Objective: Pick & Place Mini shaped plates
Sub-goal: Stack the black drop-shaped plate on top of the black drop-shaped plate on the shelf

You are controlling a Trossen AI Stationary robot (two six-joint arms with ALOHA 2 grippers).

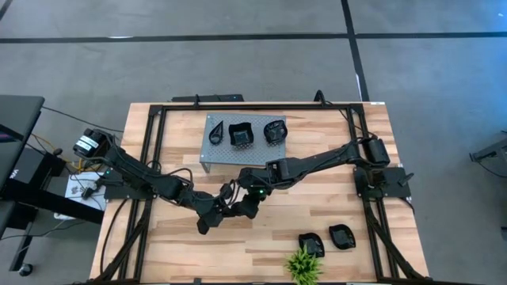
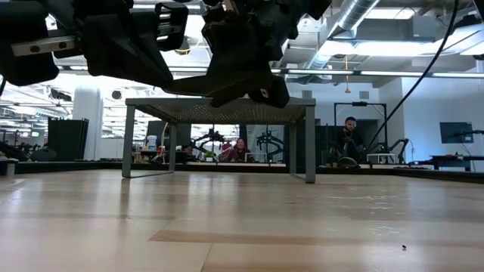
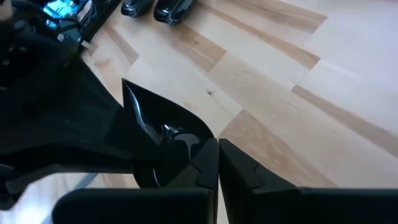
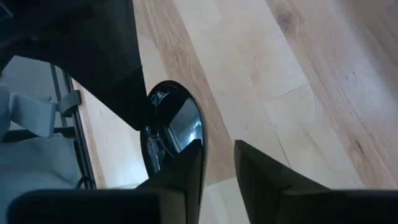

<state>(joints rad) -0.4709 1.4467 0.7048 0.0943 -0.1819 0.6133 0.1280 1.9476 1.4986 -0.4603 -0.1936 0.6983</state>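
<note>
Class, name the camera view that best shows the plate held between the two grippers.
Left wrist view: the plate shows its glossy pointed shape, pinched by the left gripper. Right wrist shows it as a slanted oval; high and low views show only dark shapes.

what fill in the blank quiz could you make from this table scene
The grey perforated metal stand carries ___ glossy black mini plates.
Near the small green plant, ___ more black plates lie on the wooden table.
The left gripper is ___ on a pointed black plate.
The right gripper has its fingers ___.
Missing words: three; two; shut; open
</note>
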